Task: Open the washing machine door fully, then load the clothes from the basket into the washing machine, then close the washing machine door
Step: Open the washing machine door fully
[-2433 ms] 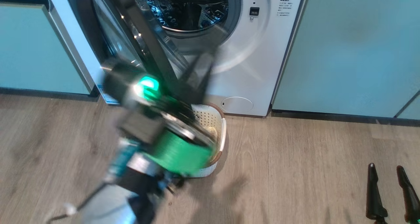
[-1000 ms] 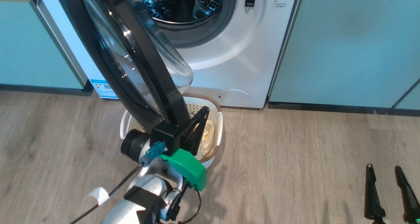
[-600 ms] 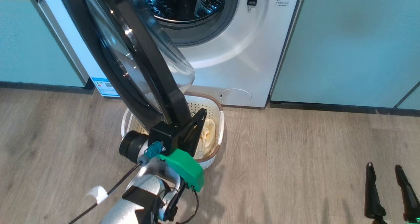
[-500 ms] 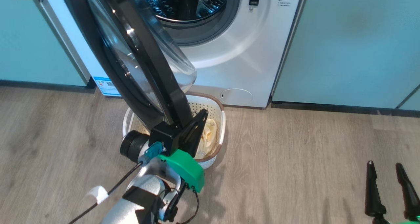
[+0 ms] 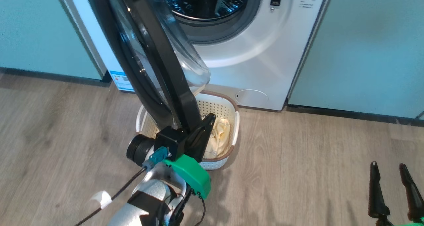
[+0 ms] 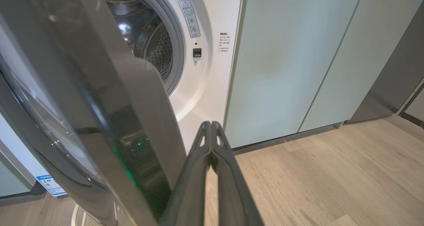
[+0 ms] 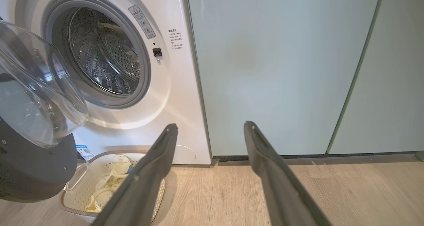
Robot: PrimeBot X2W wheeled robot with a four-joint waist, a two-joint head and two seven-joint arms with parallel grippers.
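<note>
The washing machine stands with its steel drum open to view. The washing machine door hangs swung out, edge-on to my head view, its glass bowl bulging to the right. My left gripper is shut with nothing in it, lying close along the right side of the door's lower edge, above the basket. In the left wrist view the shut fingers sit just right of the door. Pale yellow clothes lie in the basket. My right gripper stays open and empty, low on the right.
Pale green cabinets flank the machine on both sides. The basket sits on the wood floor right under the open door, in front of the machine. Open floor stretches between the basket and my right gripper.
The whole head view has slid to the right, so the camera moved. The left arm, blurred in motion at first, now rests steady by the door's lower edge. The right gripper has stayed put.
</note>
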